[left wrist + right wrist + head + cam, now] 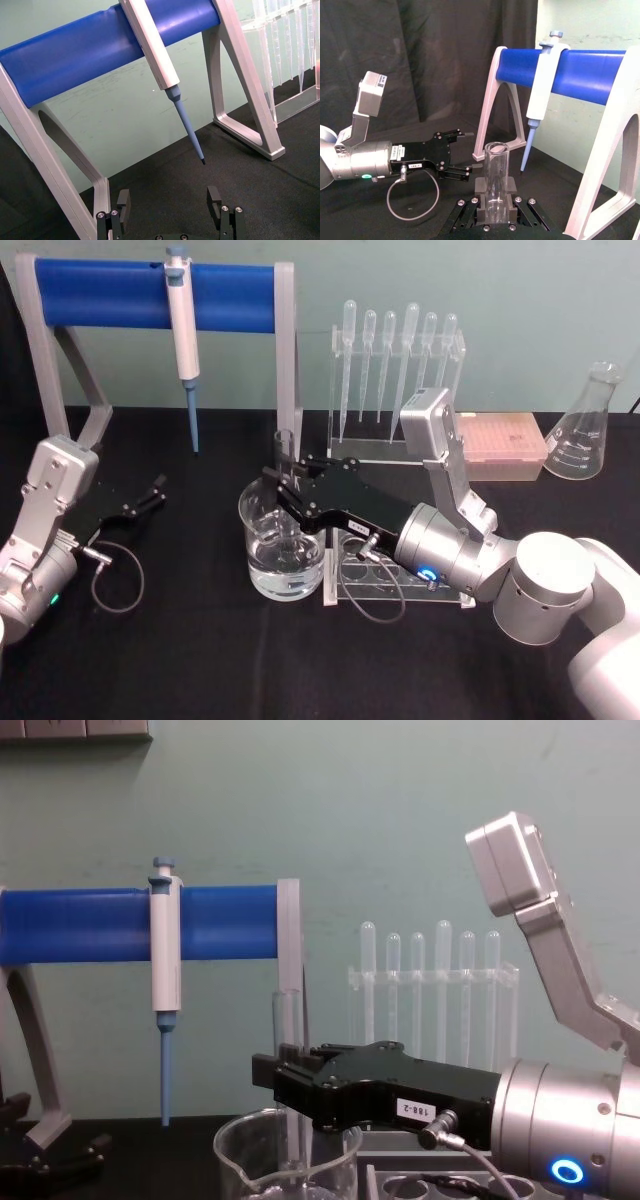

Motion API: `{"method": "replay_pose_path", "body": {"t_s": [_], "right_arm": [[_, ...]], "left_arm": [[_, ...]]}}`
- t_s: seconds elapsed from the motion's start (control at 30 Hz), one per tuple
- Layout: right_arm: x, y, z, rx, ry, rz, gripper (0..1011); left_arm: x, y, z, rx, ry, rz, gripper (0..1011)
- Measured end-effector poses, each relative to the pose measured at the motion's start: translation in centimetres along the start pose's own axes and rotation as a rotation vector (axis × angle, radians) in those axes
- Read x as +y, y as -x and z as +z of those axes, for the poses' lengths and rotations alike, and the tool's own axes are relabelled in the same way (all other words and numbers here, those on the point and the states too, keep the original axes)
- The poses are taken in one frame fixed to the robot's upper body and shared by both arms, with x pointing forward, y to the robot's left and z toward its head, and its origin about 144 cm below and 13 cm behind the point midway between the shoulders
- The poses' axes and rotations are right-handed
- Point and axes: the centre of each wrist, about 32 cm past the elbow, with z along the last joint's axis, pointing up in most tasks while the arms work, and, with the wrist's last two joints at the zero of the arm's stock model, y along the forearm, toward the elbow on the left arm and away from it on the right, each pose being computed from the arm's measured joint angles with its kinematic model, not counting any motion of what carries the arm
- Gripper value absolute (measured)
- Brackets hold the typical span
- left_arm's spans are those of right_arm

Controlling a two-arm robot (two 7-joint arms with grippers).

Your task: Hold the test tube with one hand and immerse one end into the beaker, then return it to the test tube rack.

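One pincer works: the right pincer [281, 490] is clamped on the test tube [284, 452], upright with its lower end inside the beaker [262, 570]. Thin, slick glass, probably light and brittle, so grip gently below the rim. The left pincer [152, 494] rests on the surface [200, 660], fingers apart.

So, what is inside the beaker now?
Clear liquid lies at the bottom of the beaker, and the test tube, held by the right gripper, goes down into it. The tube's end reaches the liquid.
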Motion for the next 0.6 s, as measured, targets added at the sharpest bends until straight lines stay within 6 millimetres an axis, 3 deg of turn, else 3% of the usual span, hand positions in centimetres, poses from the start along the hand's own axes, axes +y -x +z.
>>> {"method": "replay_pose_path", "body": {"t_s": [0.6], "right_arm": [[0.0, 0.0, 0.0, 0.0, 0.0, 0.0, 225]], "left_arm": [[0.0, 0.0, 0.0, 0.0, 0.0, 0.0, 1000]]}}
